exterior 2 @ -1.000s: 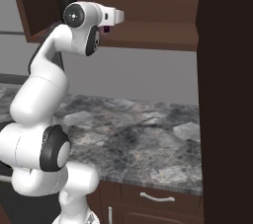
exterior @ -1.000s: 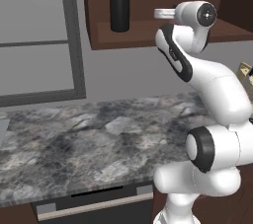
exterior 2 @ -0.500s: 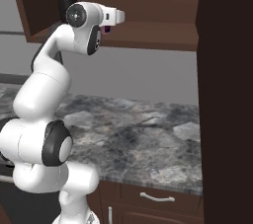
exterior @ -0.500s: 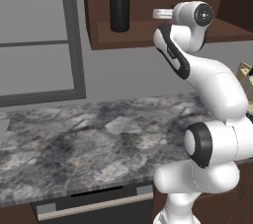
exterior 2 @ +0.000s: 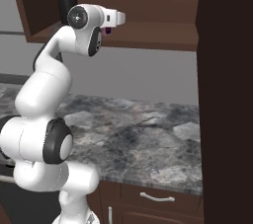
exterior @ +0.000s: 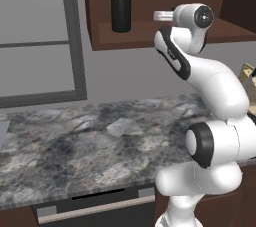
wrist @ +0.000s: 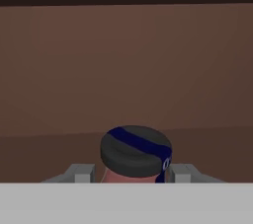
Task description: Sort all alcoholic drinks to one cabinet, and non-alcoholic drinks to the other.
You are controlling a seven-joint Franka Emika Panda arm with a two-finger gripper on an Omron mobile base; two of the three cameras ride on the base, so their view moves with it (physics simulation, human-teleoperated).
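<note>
While the arm reaches level into the open wall cabinet (exterior 2: 148, 1), the gripper (wrist: 133, 173) sits partly closed around a small red bottle (wrist: 129, 176) with a dark cap (wrist: 136, 150), above the plank shelf (exterior: 150, 33). Black blue-lidded bottle (exterior: 120, 10): on the shelf, well apart, toward its end. Ahead of the gripper: bare back panel (wrist: 128, 65). Below: marbled worktop (exterior: 80, 141).

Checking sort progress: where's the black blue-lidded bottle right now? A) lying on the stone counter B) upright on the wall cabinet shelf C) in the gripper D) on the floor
B: the black bottle stands upright on the cabinet shelf, apart from the gripper, whose fingers flank a small red bottle with a dark cap.
</note>
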